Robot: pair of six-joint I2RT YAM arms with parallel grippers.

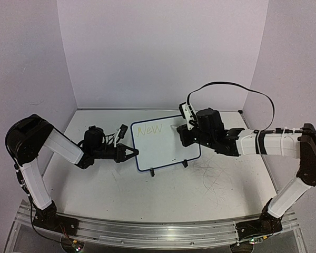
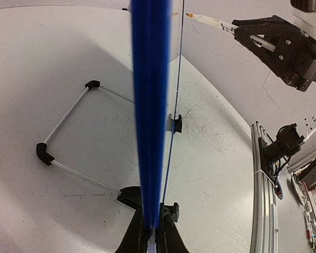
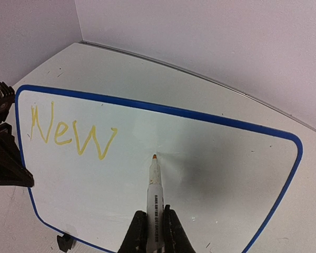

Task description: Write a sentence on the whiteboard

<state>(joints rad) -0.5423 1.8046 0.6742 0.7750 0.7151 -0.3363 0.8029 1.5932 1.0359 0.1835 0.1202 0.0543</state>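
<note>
Standing on two small black feet (image 1: 153, 172) near the middle of the table (image 1: 95, 190), the whiteboard (image 1: 168, 150) faces the arms and tilts back a little, with a thin wire stand (image 2: 68, 137) propping it from behind. The left gripper (image 1: 132, 153) reaches in from the left and is clamped on the board's blue frame at the lower left edge. In the left wrist view, its two fingers sit tight on either side of the edge-on frame.

The sentence (image 3: 73, 134) so far is one pale yellow word, "New", in the upper left corner of the board. The rest of the white surface is bare.

The right gripper (image 3: 154, 221) comes in from the right, in front of the board's upper right part. Its jaws are closed on the white barrel of a marker (image 3: 154, 190), which sticks out past the fingertips toward the board. The marker tip (image 3: 155, 156) sits just right of the "w" and about level with it, in the upper part of the board. It is at the surface or only just off it, and the pictures do not settle which. A faint shadow spreads from the tip across the white.

The two grippers are well apart, one at the board's left edge and one before its face. Thin grey scribbles (image 1: 210, 176) mark the tabletop to the right of the board's feet.
</note>
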